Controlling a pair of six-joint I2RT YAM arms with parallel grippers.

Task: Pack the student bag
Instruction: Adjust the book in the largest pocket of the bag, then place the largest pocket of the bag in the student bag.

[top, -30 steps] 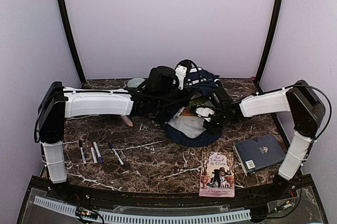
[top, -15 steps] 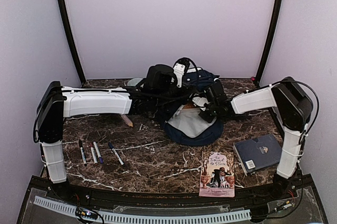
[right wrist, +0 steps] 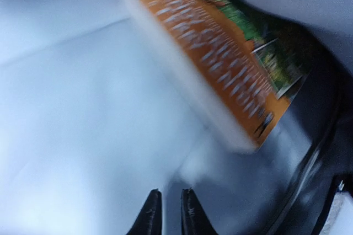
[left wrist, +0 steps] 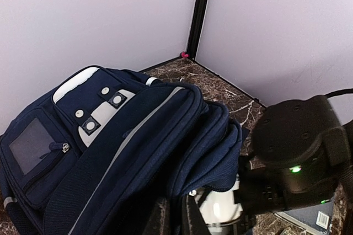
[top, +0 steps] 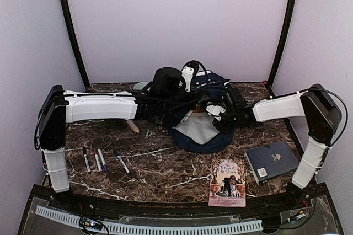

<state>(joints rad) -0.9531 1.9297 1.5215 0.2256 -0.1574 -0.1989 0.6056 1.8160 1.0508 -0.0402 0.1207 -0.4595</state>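
Observation:
The student bag (top: 199, 142), navy with a pale lining, lies open in the middle of the table. In the left wrist view its striped front and grey-white patch (left wrist: 105, 108) are on the left. My left gripper (left wrist: 175, 206) is shut on the fabric edge of the bag's opening and holds it up. My right gripper (right wrist: 167, 193) is inside the bag over the pale lining. Its fingers stand slightly apart with nothing between them. An orange-covered book (right wrist: 220, 53) lies loose in the bag just beyond the right fingertips. From above, the right gripper (top: 214, 116) sits at the bag's mouth.
A dark blue hardcover book (top: 271, 159) and a pink illustrated book (top: 228, 182) lie at the front right. Several pens (top: 102, 159) lie at the front left, with a wooden pencil (top: 133, 127) behind them. A pale bowl (top: 142, 86) stands behind the left arm.
The right gripper reached further left into the bag, then drew back to the right. Its jaws have parted and the orange book now lies free. The left arm has held still.

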